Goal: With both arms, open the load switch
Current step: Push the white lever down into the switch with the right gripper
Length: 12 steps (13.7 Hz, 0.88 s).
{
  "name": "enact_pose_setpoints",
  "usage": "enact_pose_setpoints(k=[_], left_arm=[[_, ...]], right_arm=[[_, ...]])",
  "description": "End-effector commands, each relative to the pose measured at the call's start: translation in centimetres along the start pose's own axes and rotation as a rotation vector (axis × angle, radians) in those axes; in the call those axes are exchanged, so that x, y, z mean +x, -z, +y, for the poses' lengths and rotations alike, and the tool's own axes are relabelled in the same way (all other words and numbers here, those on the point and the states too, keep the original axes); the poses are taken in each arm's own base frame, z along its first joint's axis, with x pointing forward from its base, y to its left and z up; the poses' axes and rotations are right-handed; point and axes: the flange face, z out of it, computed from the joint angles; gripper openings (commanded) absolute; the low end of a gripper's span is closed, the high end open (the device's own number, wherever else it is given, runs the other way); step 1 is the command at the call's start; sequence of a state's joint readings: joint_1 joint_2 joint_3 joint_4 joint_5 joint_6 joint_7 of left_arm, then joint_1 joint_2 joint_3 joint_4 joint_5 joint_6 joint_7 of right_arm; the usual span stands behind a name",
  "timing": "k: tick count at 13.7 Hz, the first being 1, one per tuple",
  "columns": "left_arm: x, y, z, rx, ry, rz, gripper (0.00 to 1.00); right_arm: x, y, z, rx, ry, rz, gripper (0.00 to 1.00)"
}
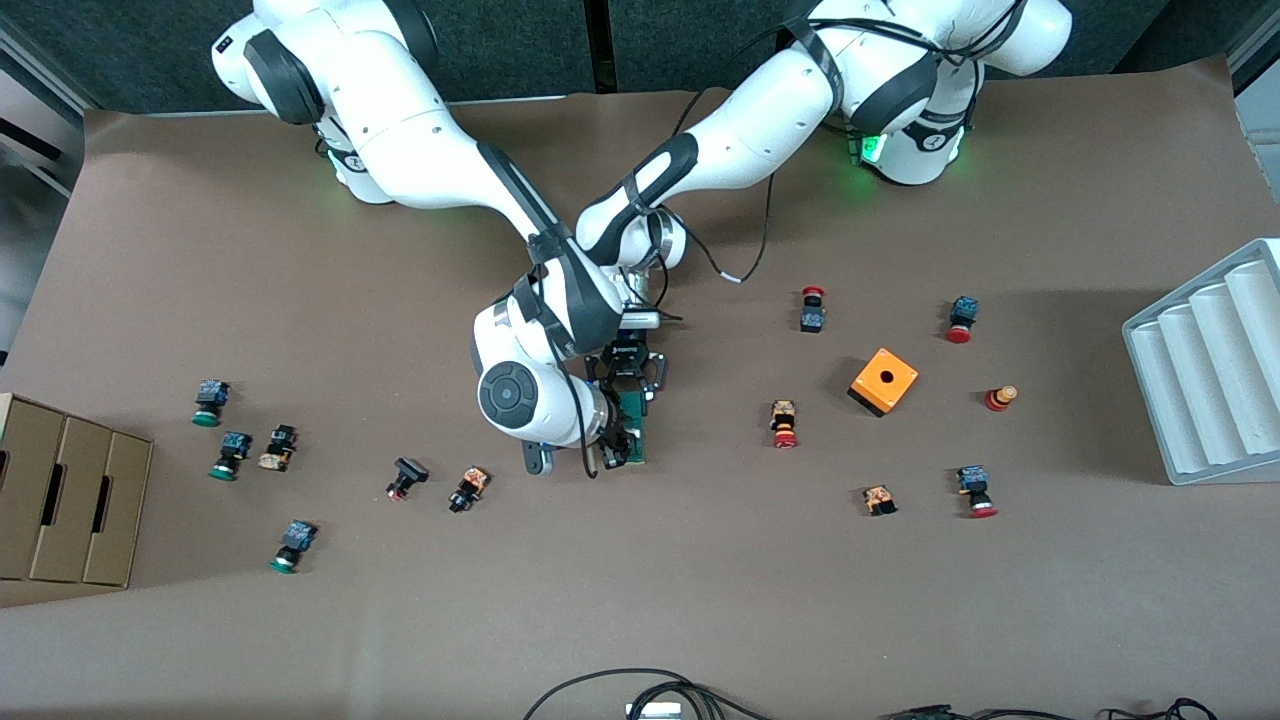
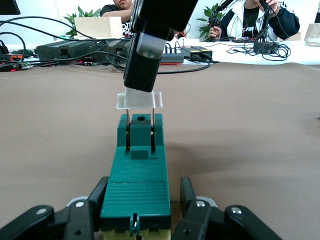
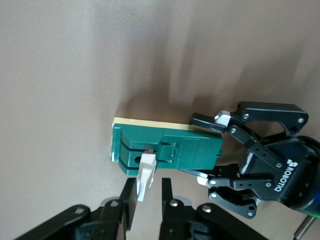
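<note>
The dark green load switch (image 1: 634, 420) lies on the brown table near its middle. My left gripper (image 1: 630, 385) is shut on the switch end that points toward the robots' bases, with a finger on each side (image 2: 143, 186) (image 3: 202, 150). My right gripper (image 1: 618, 448) is over the opposite end, open around the white sliding piece (image 2: 140, 100) (image 3: 146, 175). That piece stands raised a little above the green body (image 2: 139, 165), with two thin prongs still reaching down into it. The right gripper's fingers (image 2: 142, 60) point down at the switch (image 3: 165, 147).
An orange cube with a hole (image 1: 883, 381) and red-capped push buttons (image 1: 784, 423) lie toward the left arm's end. Green-capped buttons (image 1: 210, 400) and a cardboard box (image 1: 65, 500) are toward the right arm's end. A white ridged tray (image 1: 1210, 380) sits at the table's edge.
</note>
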<state>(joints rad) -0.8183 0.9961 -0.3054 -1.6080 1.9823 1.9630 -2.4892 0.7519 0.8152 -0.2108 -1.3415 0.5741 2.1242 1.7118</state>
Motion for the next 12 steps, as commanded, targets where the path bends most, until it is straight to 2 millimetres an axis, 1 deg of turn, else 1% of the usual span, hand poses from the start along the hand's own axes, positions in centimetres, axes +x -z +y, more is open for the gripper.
enact_pose_setpoints(k=[1, 9, 12], left_arm=[[-0.1, -0.2, 0.4, -0.01, 0.01, 0.016, 0.63], [-0.4, -0.2, 0.1, -0.004, 0.004, 0.019, 0.63], [-0.4, -0.2, 0.2, -0.004, 0.005, 0.02, 0.63]], right_arm=[[-0.3, 0.1, 1.3, -0.031, 0.004, 0.005, 0.26], [-1.1, -0.6, 2.5, -0.048, 0.017, 0.017, 0.26], [-0.7, -0.6, 3.0, -0.054, 0.017, 0.03, 0.26]])
